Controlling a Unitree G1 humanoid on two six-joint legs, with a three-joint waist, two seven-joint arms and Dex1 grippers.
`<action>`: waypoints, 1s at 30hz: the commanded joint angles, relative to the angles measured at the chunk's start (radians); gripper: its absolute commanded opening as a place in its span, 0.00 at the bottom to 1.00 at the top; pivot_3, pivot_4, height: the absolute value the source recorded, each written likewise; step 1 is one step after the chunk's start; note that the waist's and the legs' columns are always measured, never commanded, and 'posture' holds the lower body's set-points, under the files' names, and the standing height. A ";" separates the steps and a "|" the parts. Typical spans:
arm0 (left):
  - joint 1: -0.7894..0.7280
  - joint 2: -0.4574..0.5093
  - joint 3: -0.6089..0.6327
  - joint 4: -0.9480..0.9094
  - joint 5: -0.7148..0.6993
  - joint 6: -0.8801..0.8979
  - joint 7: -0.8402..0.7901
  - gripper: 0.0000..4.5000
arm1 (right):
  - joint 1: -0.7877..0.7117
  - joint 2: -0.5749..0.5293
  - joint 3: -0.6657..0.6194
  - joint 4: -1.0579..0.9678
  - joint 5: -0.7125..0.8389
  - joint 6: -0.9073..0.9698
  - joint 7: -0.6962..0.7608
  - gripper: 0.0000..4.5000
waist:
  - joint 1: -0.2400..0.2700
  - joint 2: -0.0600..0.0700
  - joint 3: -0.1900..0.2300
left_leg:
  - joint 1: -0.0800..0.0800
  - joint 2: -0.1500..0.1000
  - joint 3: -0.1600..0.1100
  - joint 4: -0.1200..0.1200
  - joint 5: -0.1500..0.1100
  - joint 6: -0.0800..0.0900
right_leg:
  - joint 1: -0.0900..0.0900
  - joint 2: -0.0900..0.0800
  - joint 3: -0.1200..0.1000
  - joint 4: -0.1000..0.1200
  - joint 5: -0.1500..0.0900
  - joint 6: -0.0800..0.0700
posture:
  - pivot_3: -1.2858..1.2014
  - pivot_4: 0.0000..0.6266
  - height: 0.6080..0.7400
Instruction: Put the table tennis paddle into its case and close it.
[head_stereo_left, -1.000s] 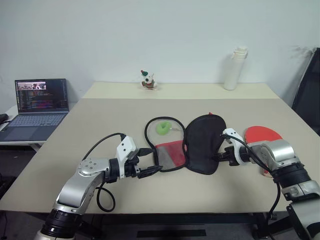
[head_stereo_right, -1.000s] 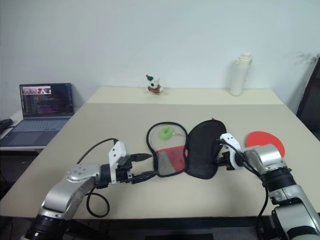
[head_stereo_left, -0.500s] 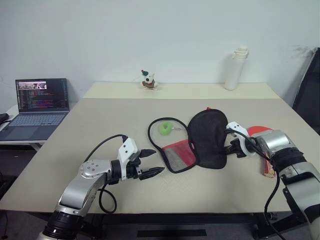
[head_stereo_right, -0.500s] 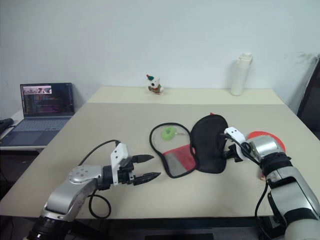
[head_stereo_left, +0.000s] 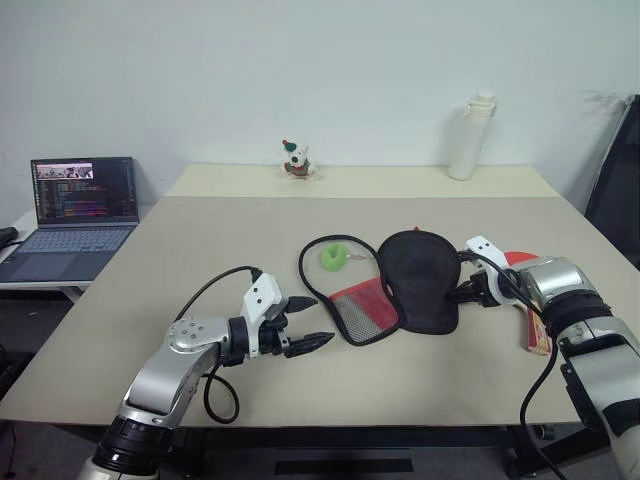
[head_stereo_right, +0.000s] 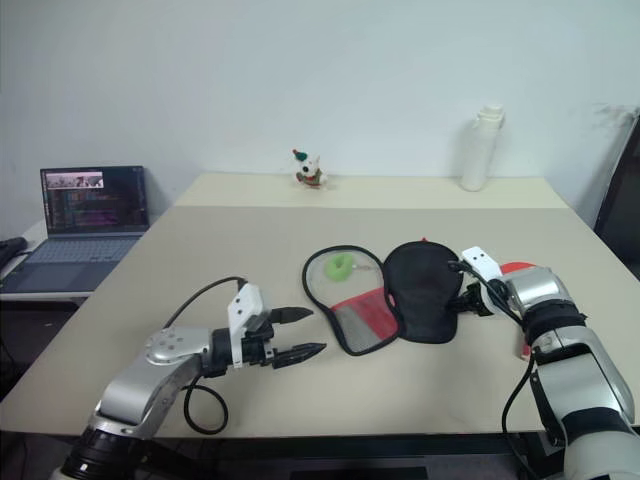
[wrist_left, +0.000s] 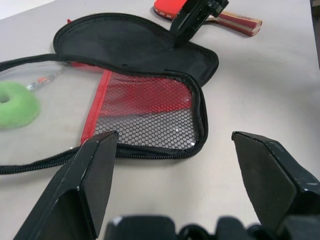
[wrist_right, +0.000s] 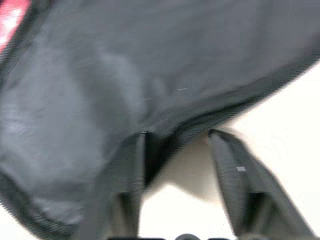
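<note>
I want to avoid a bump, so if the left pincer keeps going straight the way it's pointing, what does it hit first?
Probably the case: the open left pincer points at its mesh-lined half lying open on the table, with bare tabletop between. Depth is hard to judge.

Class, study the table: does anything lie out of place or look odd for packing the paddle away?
Yes. A small green ring lies in the open case, where the paddle belongs; the paddle lies outside it, beside the right gripper.
</note>
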 joint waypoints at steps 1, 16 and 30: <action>-0.037 -0.012 -0.004 -0.032 -0.004 -0.009 0.002 0.88 | -0.005 -0.050 -0.065 -0.025 -0.011 -0.044 -0.024 0.77 | 0.001 0.000 0.001 | 0.000 0.000 0.000 0.000 0.000 0.000 | 0.000 0.000 0.000 0.000 0.000 0.000 | 0.52 0.24 1.00; -0.180 -0.036 0.013 0.087 -0.052 -0.027 -0.080 0.88 | 0.510 -0.033 -0.681 -0.990 0.203 0.477 -0.424 0.99 | 0.006 0.001 0.001 | 0.000 0.000 -0.001 0.000 0.000 0.000 | 0.000 0.000 0.000 0.001 0.000 0.001 | 0.52 0.24 1.00; -0.269 -0.058 -0.018 0.242 0.006 -0.129 -0.145 0.88 | 0.599 0.206 -0.722 -1.041 0.131 0.463 -0.772 0.99 | -0.001 0.001 0.001 | 0.000 0.000 0.002 0.000 0.000 0.000 | 0.000 0.002 0.003 0.001 0.000 0.001 | 0.52 0.24 1.00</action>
